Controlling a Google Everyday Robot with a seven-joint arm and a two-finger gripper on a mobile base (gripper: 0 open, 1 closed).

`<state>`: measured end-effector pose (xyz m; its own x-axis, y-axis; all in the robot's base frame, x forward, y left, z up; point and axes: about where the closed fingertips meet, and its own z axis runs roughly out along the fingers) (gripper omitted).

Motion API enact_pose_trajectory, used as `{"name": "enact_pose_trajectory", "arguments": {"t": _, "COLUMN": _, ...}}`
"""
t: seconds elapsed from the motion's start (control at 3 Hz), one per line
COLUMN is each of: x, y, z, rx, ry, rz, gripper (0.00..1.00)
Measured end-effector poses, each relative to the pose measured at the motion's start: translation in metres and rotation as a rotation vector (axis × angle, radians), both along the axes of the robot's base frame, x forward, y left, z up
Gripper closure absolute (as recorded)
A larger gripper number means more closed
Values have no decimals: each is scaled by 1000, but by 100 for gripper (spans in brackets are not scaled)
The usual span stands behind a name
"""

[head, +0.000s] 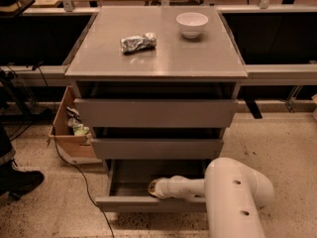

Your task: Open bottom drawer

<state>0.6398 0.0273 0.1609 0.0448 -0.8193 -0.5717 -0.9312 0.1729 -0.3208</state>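
Observation:
The grey cabinet (156, 63) has three drawers. The bottom drawer (148, 203) stands pulled out, with its grey tray (153, 173) showing behind its slim flat front. My gripper (153, 188) is at the end of the white arm (233, 192), reaching from the right into the drawer, just behind the front panel near its middle. The middle drawer front (157, 148) and the tall top drawer front (156, 113) sit above, each a little forward of the frame.
On the cabinet top lie a crumpled foil bag (138, 42) and a white bowl (192, 24). A cardboard box (69, 128) with rubbish and a black cable (79, 175) are on the floor at the left. A dark shoe (20, 180) is at far left.

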Motion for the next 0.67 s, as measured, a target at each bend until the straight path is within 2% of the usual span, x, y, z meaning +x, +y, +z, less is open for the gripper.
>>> {"name": "enact_pose_trajectory", "arguments": {"t": 0.33, "x": 5, "y": -1, "z": -10, "rx": -31, "ry": 4, "rz": 2, "gripper": 100}}
{"name": "enact_pose_trajectory", "arguments": {"t": 0.67, "x": 3, "y": -2, "z": -8, "rx": -102, "ry": 34, "rz": 34, "gripper": 100}}
